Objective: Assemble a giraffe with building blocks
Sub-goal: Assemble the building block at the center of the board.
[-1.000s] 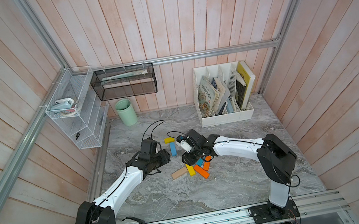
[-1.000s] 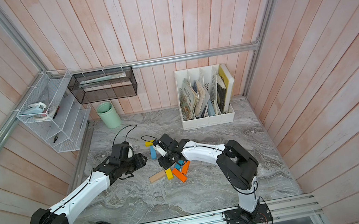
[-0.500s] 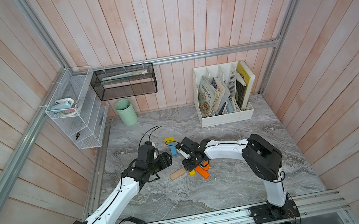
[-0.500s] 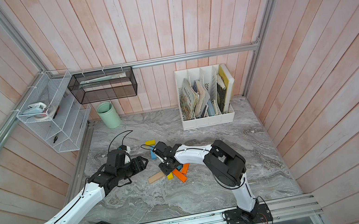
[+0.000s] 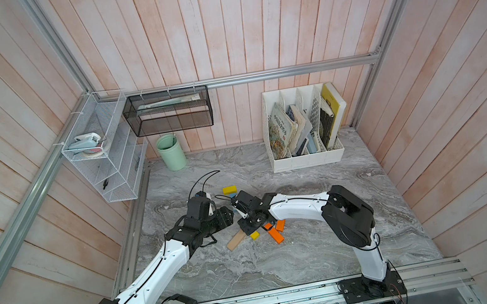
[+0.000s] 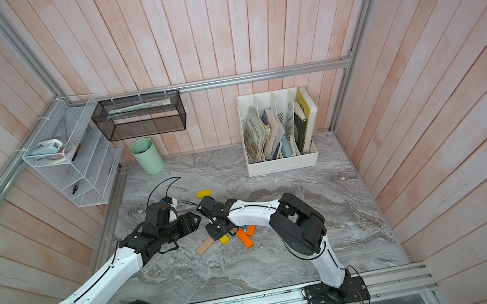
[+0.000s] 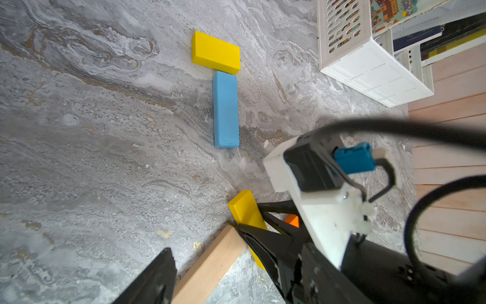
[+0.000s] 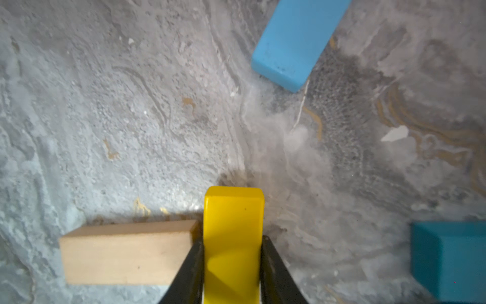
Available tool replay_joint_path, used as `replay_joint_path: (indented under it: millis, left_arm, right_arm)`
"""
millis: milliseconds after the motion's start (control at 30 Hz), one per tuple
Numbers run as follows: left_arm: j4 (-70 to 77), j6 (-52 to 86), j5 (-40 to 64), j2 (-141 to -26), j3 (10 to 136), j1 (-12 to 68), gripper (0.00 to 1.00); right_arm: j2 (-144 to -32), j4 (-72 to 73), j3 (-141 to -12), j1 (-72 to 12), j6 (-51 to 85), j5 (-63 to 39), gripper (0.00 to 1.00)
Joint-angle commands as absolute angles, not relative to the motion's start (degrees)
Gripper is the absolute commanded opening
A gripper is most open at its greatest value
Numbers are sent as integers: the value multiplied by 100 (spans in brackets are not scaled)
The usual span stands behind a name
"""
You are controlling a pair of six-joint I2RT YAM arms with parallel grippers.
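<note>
The right gripper [image 8: 231, 240] is closed on the long yellow block [image 8: 232, 223], a black finger [image 8: 192, 271] pressed against each long side and the block's free end sticking out ahead of the tips. Whether that block is lifted clear of the bench [image 5: 284, 252] cannot be told. The tan block [image 8: 126, 252] lies flat just beside it, its end right at one finger. A teal block [image 8: 447, 260] sits apart on the other side. The giraffe [image 7: 224, 84] is only two pieces: the short yellow block [image 7: 215, 52] lies flat, and the light blue block [image 7: 226, 113] butts end-on against its long side and runs straight away from it. The blue block's far end stands apart from the held yellow block, with bare marble between. In a top view the short yellow block [image 5: 229, 190] shows just beyond the two wrists, while the blue one is hidden under them. The loose pile lies nearer the rail: tan block [image 5: 235, 240], long yellow block [image 5: 254, 235] under the right gripper [image 5: 251, 229], and two orange blocks [image 5: 277, 236] just beside it. The left gripper [image 5: 228, 216] hangs above the bench beside the right one. It holds nothing. One finger [image 7: 155, 279] shows far out to the side in the left wrist view, so it stands wide open. The other finger is lost against the right gripper's body.
</note>
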State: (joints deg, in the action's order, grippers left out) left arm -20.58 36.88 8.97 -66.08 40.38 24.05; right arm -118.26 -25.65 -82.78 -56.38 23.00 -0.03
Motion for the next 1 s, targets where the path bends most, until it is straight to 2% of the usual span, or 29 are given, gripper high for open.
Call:
replay_joint_path:
  millis: [0,300,467,967]
  left_arm:
    - [-2021,3676,775,-6523,4135,2408,79]
    - [-2233,3753,653,-6280,4232,2408,80]
    - [-2417,3719,516,-6095,4245,2408,80]
    - [-2472,3733,522,-5973,4311,2399,81]
  right_arm:
    - [-12111,-2606,-8629,-5645,2987,130,30]
    - [-12621,-2729,-9315,-5643,3968,252,30]
    - [-12460,-2632,-9107,-5647,4534,443,30]
    - [-12412,-2931,-9131,-5647,4620,750,40]
